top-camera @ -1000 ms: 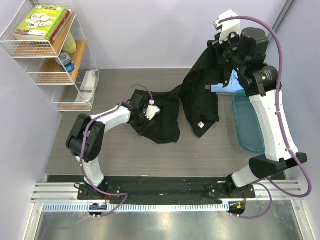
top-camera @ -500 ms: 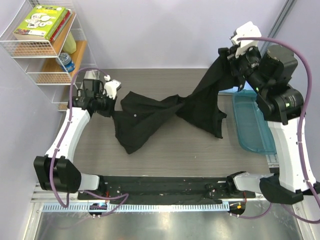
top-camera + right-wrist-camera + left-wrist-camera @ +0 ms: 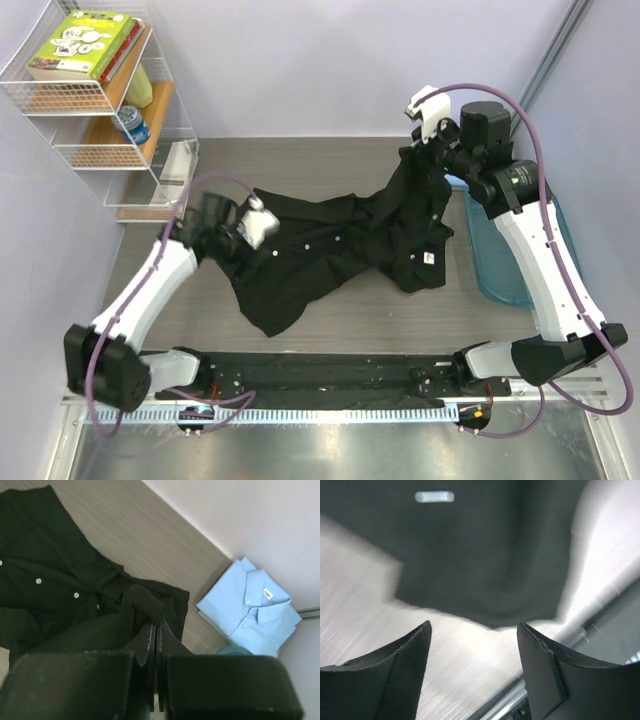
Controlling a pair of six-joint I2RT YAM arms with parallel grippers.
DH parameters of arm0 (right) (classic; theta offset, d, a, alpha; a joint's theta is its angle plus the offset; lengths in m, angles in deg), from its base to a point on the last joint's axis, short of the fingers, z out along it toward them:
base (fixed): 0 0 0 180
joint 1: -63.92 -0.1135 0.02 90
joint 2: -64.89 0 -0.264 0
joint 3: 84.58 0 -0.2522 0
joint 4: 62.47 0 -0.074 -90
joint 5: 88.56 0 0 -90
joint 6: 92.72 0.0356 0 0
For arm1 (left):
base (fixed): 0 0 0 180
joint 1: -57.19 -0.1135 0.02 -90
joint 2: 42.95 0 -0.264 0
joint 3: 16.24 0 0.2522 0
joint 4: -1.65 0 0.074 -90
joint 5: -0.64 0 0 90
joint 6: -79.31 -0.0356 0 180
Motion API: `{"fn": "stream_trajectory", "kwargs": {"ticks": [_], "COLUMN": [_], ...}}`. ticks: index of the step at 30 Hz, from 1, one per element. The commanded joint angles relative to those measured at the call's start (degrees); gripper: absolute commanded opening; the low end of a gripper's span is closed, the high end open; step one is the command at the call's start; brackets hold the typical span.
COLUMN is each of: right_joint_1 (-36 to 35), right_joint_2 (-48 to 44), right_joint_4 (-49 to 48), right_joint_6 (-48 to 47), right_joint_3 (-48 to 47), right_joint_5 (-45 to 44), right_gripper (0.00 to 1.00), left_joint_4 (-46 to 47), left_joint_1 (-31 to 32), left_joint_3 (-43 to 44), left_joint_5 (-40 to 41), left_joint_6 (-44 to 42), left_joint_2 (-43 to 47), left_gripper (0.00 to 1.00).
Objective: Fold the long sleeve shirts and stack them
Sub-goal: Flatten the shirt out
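The left gripper (image 3: pixel 474 627) is held wide and empty, apparently just over the black shirt (image 3: pixel 320 240), which is sprawled across the table's (image 3: pixel 300 160) middle. Its right end is pinched in the right gripper (image 3: pixel 154 630). Limp, light cloth: seams should be gripped.

Left wrist view smeared: black shirt (image 3: pixel 485 555) has soft edges, and the pale streak (image 3: pixel 434 497) on it can't be resolved. Top view: left gripper (image 3: pixel 230 222) is a blur. Right arm (image 3: pixel 540 250) covers part of teal tub (image 3: pixel 500 262) and almost all of light blue shirt (image 3: pixel 245 605).
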Motion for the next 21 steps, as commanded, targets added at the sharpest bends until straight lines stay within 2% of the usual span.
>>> {"fn": "stream_trajectory", "kwargs": {"ticks": [1,4,5,10,14,21], "right_joint_1": [-0.1,-0.1,-0.1,0.1,0.0,0.0], "right_joint_2": [-1.5,-1.3,-1.2,-1.3,-1.5,-1.0], "right_joint_4": [-1.8,-2.8,-3.1,-3.9,-3.9,-4.1], "right_joint_6": [0.7,0.5,0.4,-0.3,-0.4,-0.8], "right_joint_3": [1.7,3.2,3.4,4.2,4.0,3.2], "right_joint_5": [-1.7,-3.5,-4.1,-7.2,-7.4,-9.8], "right_gripper": [0.01,0.01,0.01,0.01,0.01,0.01], "left_joint_4": [-3.0,-2.6,-2.3,2.7,6.1,10.1], "left_joint_1": [19.1,27.3,29.0,40.1,41.1,41.5], "left_joint_3": [-9.1,-11.4,-11.7,-13.6,-14.8,-15.9], "left_joint_5": [6.3,10.7,11.0,17.6,21.7,22.4], "left_joint_6": [-2.0,-1.4,-1.1,3.6,5.7,6.3], "left_joint_2": [6.3,3.8,2.9,-4.3,-9.1,-13.1], "left_gripper": [0.64,0.51,0.5,0.58,0.6,0.59]}}
